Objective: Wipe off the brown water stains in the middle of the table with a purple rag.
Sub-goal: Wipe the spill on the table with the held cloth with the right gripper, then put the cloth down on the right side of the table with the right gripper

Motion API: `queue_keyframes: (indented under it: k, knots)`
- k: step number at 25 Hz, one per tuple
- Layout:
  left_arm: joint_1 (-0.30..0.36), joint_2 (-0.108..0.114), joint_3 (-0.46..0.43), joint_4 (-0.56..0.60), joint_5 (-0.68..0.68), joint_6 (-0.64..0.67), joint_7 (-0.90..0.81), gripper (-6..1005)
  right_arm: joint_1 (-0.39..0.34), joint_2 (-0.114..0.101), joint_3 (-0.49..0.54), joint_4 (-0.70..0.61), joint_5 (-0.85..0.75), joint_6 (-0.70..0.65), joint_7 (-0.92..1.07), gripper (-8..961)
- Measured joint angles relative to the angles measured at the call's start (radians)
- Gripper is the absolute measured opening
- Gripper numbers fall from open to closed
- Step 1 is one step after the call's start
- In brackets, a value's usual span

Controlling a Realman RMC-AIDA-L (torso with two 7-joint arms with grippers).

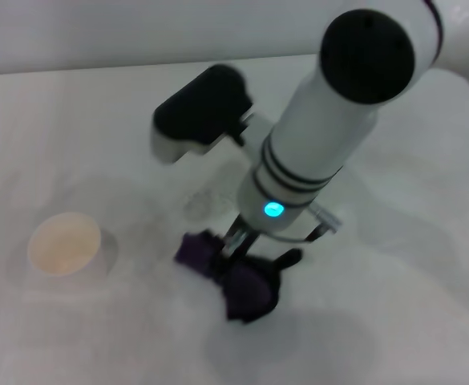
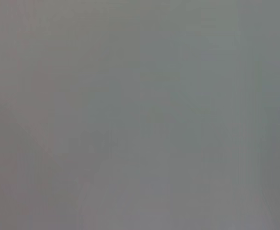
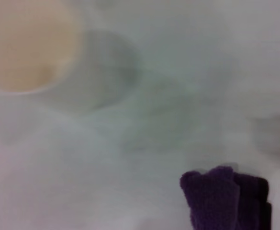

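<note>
Head view: one white paper cup (image 1: pixel 64 243) stands at left of centre on the white tabletop (image 1: pixel 394 273), well apart from the rag, its inside pale tan; its grey shadow falls just to its right. The right arm (image 1: pixel 330 120) enters from the upper right corner and slants down to frame centre, its thick white forearm and a black wrist block covering much of the tabletop's middle; a blue-green light glows on the wrist ring. Right tool (image 1: pixel 238 245) is low at lower centre, its dark fingers pinching the purple rag (image 1: pixel 234 277), which is bunched into a crumpled heap and lies on the tabletop just below the wrist. Rag is dark purple with black edging, one lobe poking left, a black tab sticking out right. One rag, one cup, one arm in sight. Brown water stains: none made out; only a faint grey speckled smudge just above the rag. Right wrist view: cup (image 3: pixel 27 45) upper left, rag (image 3: pixel 223 199) lower right. Left wrist view is a blank grey field; left tool unseen.
</note>
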Motion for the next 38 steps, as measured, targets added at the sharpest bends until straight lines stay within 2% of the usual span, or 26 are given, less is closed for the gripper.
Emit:
queue_keyframes:
  k: [6,11,16,22,25,31,38]
  knots:
    - [-0.002,0.001,0.000,0.001,0.000,0.000,0.001,891,0.017,0.000,-0.054,0.008,0.161,-0.036,-0.085,137]
    - [0.006,0.005,0.000,-0.001,0.000,0.000,0.002,891,0.019,-0.002,-0.025,0.027,0.092,-0.020,-0.050,150]
    - [0.011,0.005,0.000,0.000,0.000,0.000,0.002,892,-0.044,-0.006,0.122,0.008,-0.082,0.068,-0.023,164]
    - [0.011,0.006,-0.002,-0.002,-0.001,0.000,0.001,892,-0.137,-0.012,0.314,-0.127,-0.284,0.215,-0.029,180]
    - [0.008,0.007,-0.007,-0.003,-0.002,0.000,0.002,892,-0.157,-0.013,0.374,-0.141,-0.340,0.243,-0.039,189]
    - [0.003,0.008,-0.014,-0.003,-0.003,-0.005,0.002,892,-0.183,-0.014,0.518,-0.095,-0.434,0.228,-0.100,205]
    - [-0.006,0.009,-0.014,0.001,-0.003,-0.020,0.002,892,-0.194,-0.017,0.619,-0.051,-0.462,0.197,-0.145,224]
